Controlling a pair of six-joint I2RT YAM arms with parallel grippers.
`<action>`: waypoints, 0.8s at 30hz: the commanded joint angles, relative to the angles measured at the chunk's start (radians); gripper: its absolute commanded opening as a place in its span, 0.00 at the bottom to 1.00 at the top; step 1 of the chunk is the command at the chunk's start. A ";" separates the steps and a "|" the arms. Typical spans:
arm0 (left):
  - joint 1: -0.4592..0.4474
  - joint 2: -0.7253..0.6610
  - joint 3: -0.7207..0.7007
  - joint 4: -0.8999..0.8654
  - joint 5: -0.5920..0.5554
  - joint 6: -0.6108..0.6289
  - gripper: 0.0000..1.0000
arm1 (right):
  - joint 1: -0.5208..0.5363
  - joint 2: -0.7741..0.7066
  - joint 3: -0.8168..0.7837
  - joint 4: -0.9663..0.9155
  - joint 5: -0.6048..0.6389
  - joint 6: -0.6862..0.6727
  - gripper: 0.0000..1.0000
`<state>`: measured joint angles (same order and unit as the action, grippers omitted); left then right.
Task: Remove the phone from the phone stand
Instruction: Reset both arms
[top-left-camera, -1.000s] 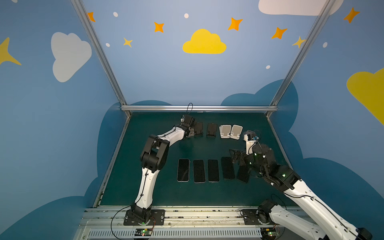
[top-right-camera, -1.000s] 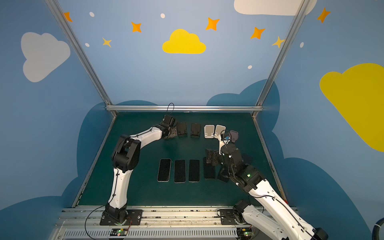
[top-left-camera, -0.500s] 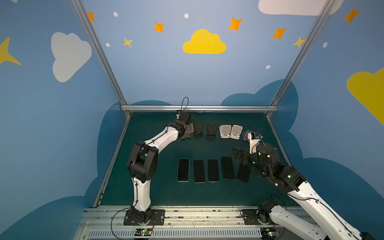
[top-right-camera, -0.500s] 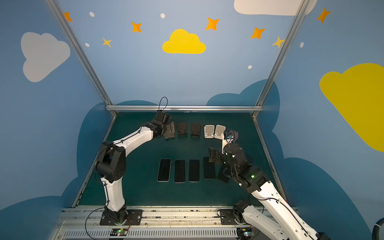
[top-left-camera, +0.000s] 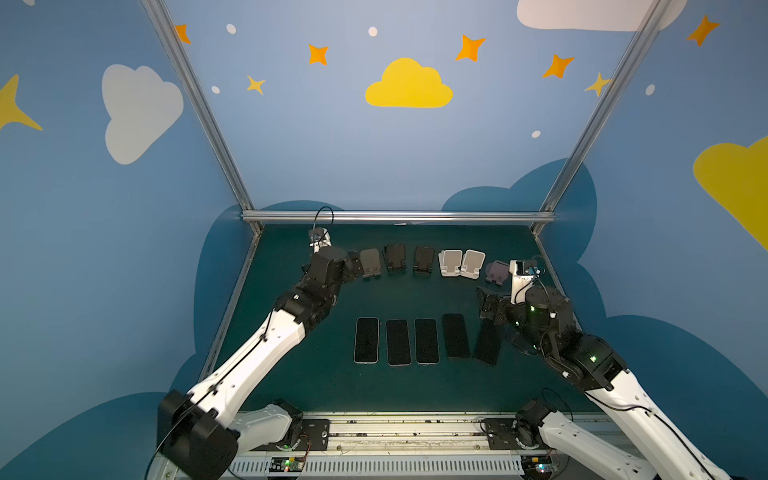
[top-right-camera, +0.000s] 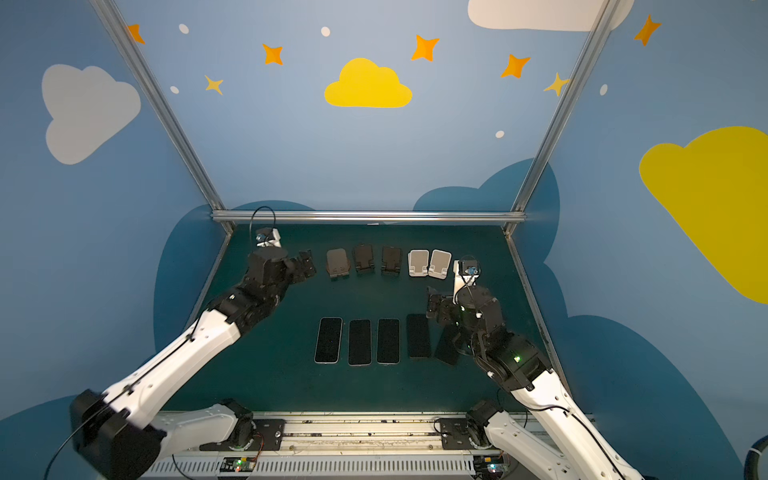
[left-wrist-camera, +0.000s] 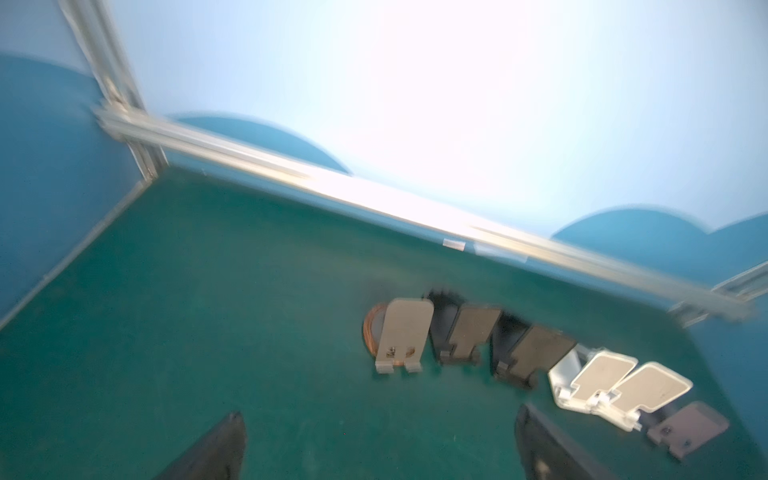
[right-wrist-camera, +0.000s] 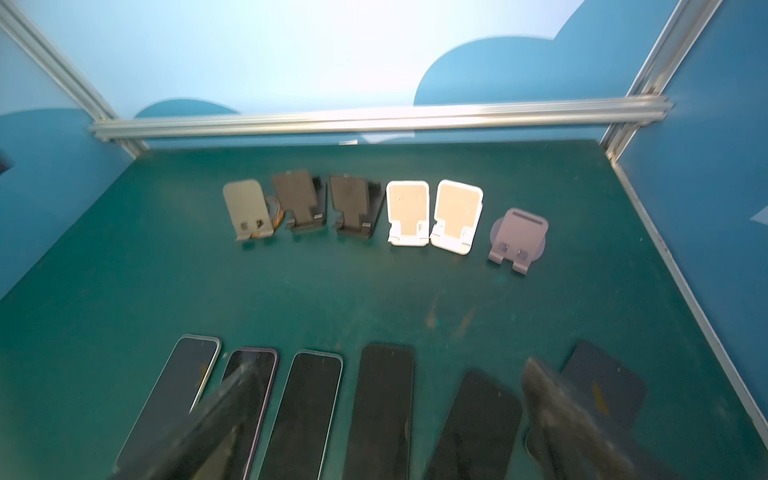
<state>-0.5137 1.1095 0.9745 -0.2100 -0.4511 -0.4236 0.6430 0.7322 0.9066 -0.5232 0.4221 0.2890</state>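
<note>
Six stands (right-wrist-camera: 357, 203) run in a row along the 12 o'clock edge of the mat (top-left-camera: 316, 374). In the right wrist view we find every one bare, with no phone leaning on any.

The phones (right-wrist-camera: 307, 411) lie flat in a second row toward 6 o'clock, well apart from the stands. We count six: five side by side, and the sixth phone (right-wrist-camera: 602, 382), dark blue, skewed at the 3 o'clock end.

The right gripper (top-left-camera: 489, 305) hovers over that end, jaws apart, nothing between them. The left gripper (top-right-camera: 306, 266) sits at the 9 o'clock end of the stand row, jaws wide, also empty.

We judge the removal finished. What seems left is to pull both arms clear and perhaps square up the skewed phone.
</note>
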 joint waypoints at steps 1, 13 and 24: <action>-0.041 -0.126 -0.174 0.170 -0.116 -0.035 1.00 | -0.003 -0.044 -0.119 0.229 0.000 -0.124 0.98; -0.016 -0.210 -0.491 0.418 -0.222 0.304 1.00 | -0.169 0.208 -0.193 0.515 -0.202 -0.347 0.98; 0.366 -0.153 -0.790 0.824 0.058 0.408 1.00 | -0.435 0.306 -0.319 0.659 -0.392 -0.518 0.98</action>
<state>-0.2070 0.8841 0.1959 0.4355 -0.4984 -0.0429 0.2375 1.0210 0.5941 0.0818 0.1162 -0.1509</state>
